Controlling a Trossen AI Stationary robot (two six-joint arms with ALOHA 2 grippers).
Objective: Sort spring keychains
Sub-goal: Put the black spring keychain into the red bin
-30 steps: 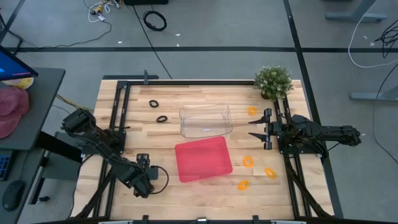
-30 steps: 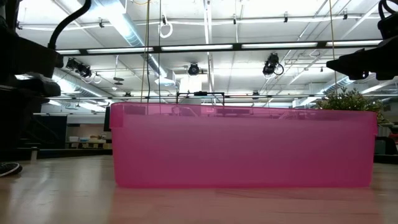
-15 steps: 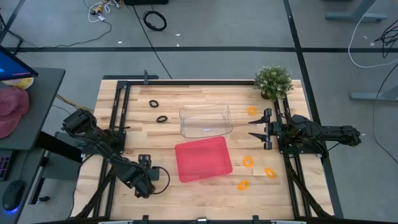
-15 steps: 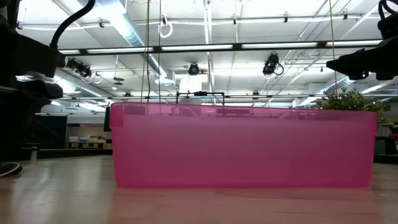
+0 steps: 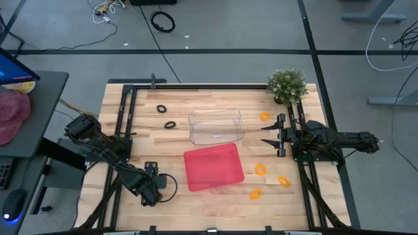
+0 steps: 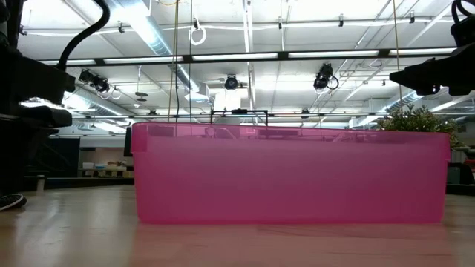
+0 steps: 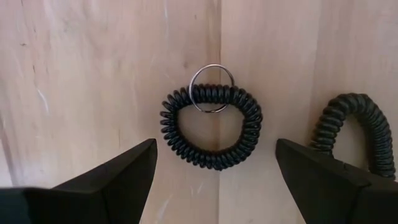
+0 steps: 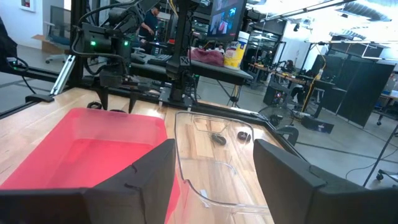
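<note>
Near the desk's (image 5: 117,117) front-left corner, left claw (image 7: 214,177) spread wide above a black keychain (image 7: 211,126), not touching. At right edge, right claw (image 5: 271,136) parted, empty; orange keychains (image 5: 260,170) nearby.

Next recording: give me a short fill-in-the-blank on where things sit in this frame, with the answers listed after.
1. The left pincer is open above a ____ spring keychain.
2. The four orange keychains lie on the table's ____ side in the high view.
3. Beside the red tray stands a ____ tray.
4. The right pincer holds ____.

Answers: black; right; clear; nothing
</note>
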